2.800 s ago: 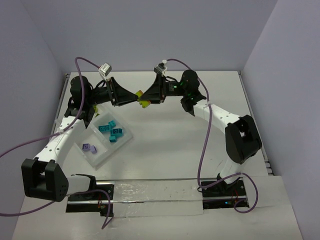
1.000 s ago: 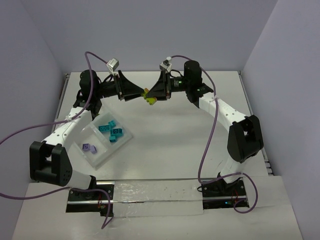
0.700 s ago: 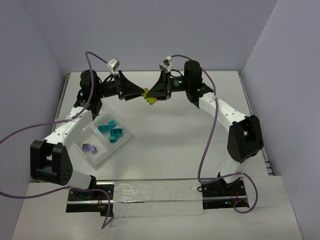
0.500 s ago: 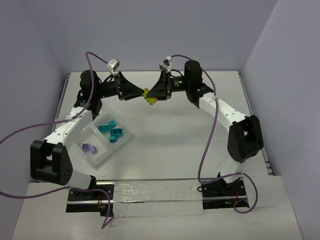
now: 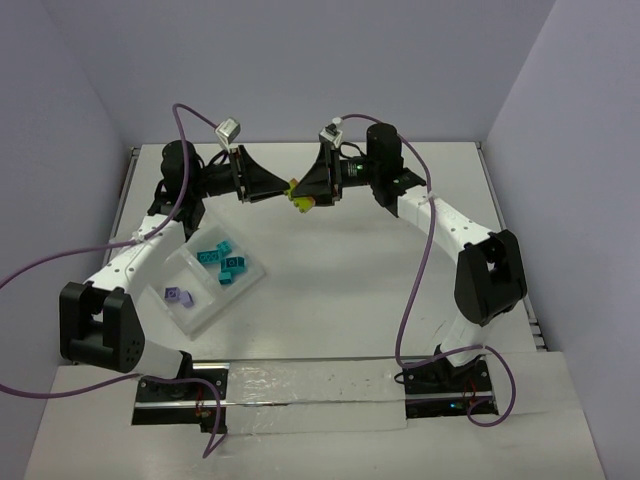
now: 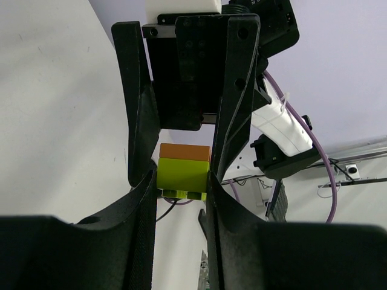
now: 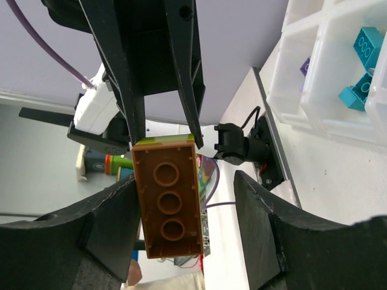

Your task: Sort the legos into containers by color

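Note:
A lime green lego point(image 6: 183, 175) with an orange lego point(image 6: 184, 151) clipped to it hangs in the air at the back of the table, seen from above as one small stack point(image 5: 300, 195). My left gripper point(image 6: 179, 202) is shut on the lime brick. My right gripper point(image 7: 187, 223) faces it with its jaws open: the orange brick's hollow underside point(image 7: 169, 205) rests against one finger point(image 7: 112, 226), with a gap to the other. The clear tray point(image 5: 215, 300) on the left holds teal legos point(image 5: 222, 262) and two purple ones point(image 5: 178, 296).
The two arms meet tip to tip high over the far middle of the table. The right wrist view shows the tray point(image 7: 314, 78) with teal bricks point(image 7: 366, 42) and two purple ones point(image 7: 305, 65). Purple cables loop beside both arms.
The right gripper's jaws have parted from the orange brick. The left gripper's jaws are still closed on the lime brick. The arms have hardly moved.

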